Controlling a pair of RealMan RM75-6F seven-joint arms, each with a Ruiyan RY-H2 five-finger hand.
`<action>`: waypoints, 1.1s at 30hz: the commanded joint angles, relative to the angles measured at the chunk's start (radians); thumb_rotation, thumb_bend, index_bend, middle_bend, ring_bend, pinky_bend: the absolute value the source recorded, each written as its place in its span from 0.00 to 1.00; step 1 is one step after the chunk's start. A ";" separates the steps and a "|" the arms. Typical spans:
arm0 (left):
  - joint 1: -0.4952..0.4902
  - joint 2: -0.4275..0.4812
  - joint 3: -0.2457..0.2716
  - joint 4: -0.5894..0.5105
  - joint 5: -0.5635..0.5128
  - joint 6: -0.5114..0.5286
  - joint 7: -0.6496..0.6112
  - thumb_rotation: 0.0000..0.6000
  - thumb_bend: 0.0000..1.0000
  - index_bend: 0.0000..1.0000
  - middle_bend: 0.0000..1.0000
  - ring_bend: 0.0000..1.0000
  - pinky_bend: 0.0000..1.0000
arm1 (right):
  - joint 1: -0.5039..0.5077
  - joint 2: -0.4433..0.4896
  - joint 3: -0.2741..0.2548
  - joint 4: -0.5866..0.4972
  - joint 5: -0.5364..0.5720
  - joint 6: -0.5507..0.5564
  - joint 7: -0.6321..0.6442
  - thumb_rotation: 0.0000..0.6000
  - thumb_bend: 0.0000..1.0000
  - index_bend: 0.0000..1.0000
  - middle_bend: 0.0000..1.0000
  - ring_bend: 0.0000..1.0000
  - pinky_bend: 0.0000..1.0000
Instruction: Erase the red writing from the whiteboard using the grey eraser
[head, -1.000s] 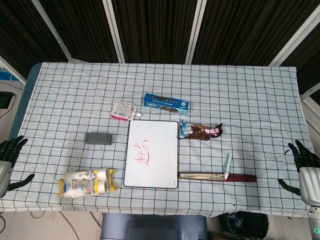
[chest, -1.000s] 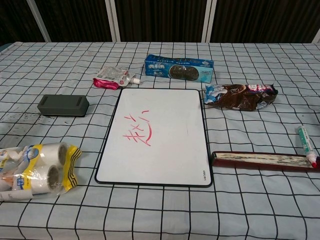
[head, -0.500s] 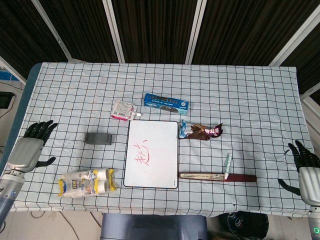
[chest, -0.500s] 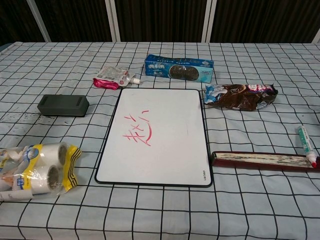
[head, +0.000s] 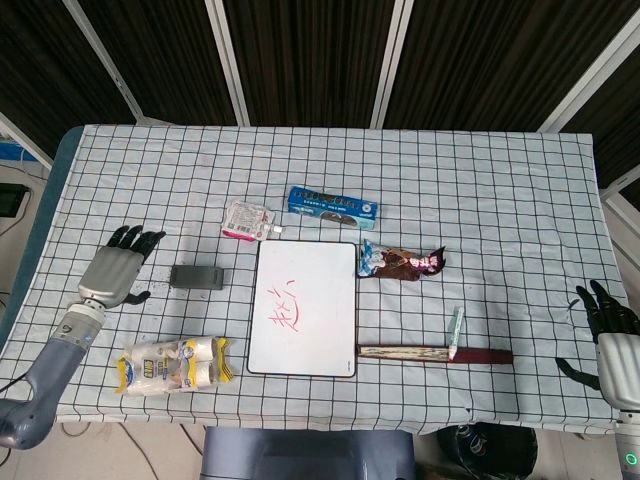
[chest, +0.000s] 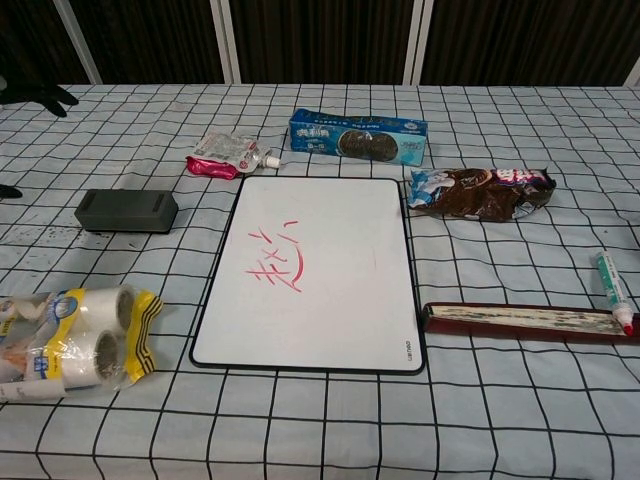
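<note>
The grey rectangular block eraser (head: 195, 276) lies flat on the checked worktop (head: 500, 190), just off the 9 o'clock edge of the white rectangular whiteboard (head: 320, 330), which is a handy spot for a sideways sweep onto the board. The red writing (head: 289, 313) sits in the board's left half, toward 9 o'clock, unwiped.

The left robot hand (head: 115, 272) hovers at the eraser's 9 o'clock, fingers spread and grasping nothing, apparently lined up for a grab. The right robot hand (head: 610, 325) waits at the worktop's far 3 o'clock edge, likewise released, well clear.

A yellow-banded pack of white rolls (head: 172, 364) lies at the eraser's 6 o'clock, and a pink-and-white pouch (head: 247, 220) at its 1 o'clock; neither blocks the path. A blue biscuit box (head: 332, 205) lies beyond the board; a dark snack wrapper (head: 402, 262), a marker pen (head: 454, 332) and a dark red strip (head: 435, 354) lie to the board's right.
</note>
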 joint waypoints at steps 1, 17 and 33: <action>-0.026 -0.033 0.005 0.030 -0.023 -0.016 0.026 1.00 0.16 0.10 0.15 0.00 0.07 | 0.000 0.000 0.001 0.000 0.001 0.000 0.000 1.00 0.08 0.00 0.02 0.14 0.19; -0.097 -0.161 0.035 0.117 -0.057 -0.009 0.149 1.00 0.16 0.25 0.24 0.00 0.06 | 0.001 0.001 0.003 0.002 0.006 -0.003 0.005 1.00 0.08 0.00 0.02 0.14 0.19; -0.136 -0.242 0.052 0.189 -0.097 -0.002 0.201 1.00 0.19 0.27 0.29 0.00 0.06 | 0.002 0.003 0.004 0.003 0.007 -0.004 0.010 1.00 0.08 0.00 0.02 0.14 0.19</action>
